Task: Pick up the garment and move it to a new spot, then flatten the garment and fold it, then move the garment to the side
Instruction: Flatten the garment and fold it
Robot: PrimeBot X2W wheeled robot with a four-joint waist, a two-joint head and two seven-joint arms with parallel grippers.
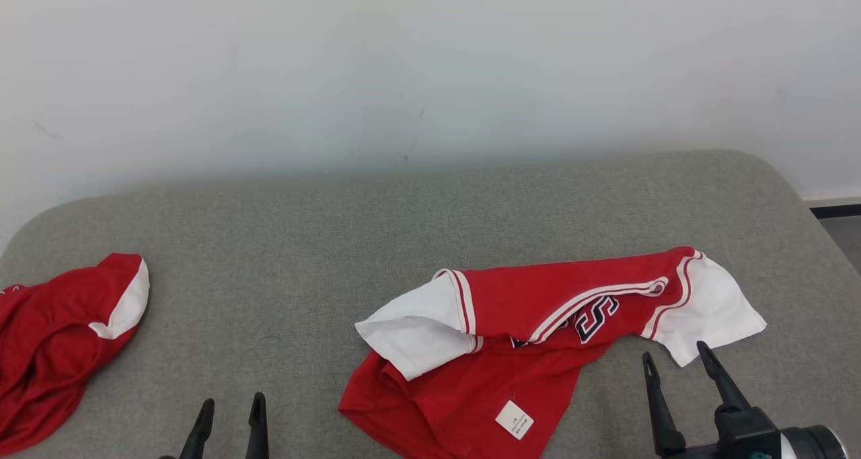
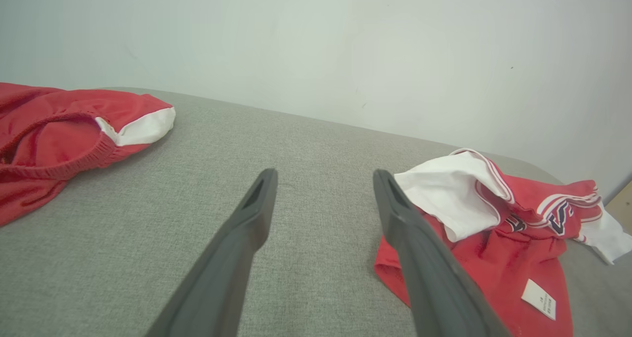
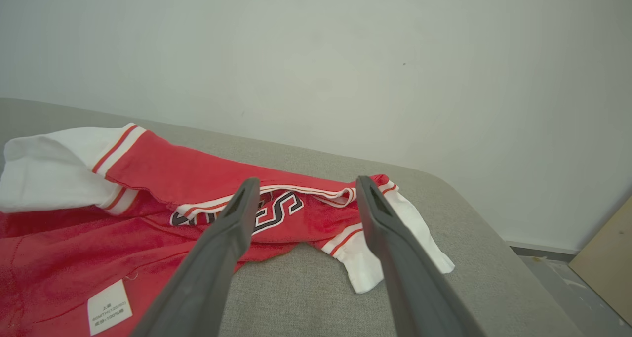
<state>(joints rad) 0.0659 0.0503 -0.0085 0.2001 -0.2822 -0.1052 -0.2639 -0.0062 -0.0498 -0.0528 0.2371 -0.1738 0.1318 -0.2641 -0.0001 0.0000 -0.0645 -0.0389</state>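
A red garment [image 1: 511,324] with white sleeves, striped trim and dark lettering lies crumpled on the grey surface [image 1: 336,243], right of centre, a white label showing on its near part. It also shows in the left wrist view [image 2: 498,243] and the right wrist view [image 3: 163,203]. My right gripper [image 1: 674,356] stands open just in front of the garment's right white sleeve [image 1: 713,311], holding nothing. My left gripper [image 1: 231,404] is open at the lower left, over bare fabric, apart from the garment.
A second red piece with a white panel [image 1: 60,331] lies bunched at the left edge of the surface, also in the left wrist view [image 2: 64,134]. A pale wall [image 1: 430,68] rises behind. Floor and a tan board [image 3: 602,258] lie beyond the right edge.
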